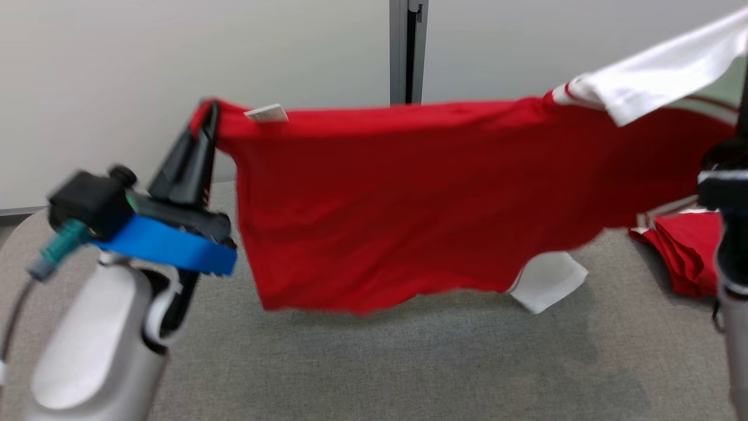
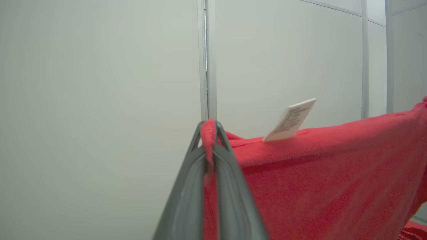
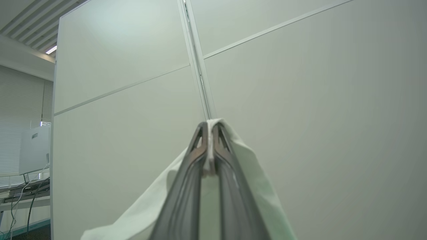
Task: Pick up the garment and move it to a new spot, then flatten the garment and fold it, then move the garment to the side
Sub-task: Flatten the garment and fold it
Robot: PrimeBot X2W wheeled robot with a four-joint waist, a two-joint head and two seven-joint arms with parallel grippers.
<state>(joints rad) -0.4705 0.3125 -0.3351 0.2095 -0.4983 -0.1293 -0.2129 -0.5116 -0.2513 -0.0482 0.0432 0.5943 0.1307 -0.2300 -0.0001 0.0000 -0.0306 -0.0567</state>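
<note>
The garment is a red shirt with white sleeves, stretched in the air above the grey table. My left gripper is shut on its red left corner, close to a white label. In the left wrist view the red cloth is pinched between the fingers and hangs away to the right, with the label sticking up. My right gripper is shut on white sleeve fabric in the right wrist view. The white sleeve rises to the head view's upper right.
A second red folded garment lies on the table at the right edge, beside my right arm. A pale partition wall with a grey post stands behind the table. A desk with cables shows far left in the right wrist view.
</note>
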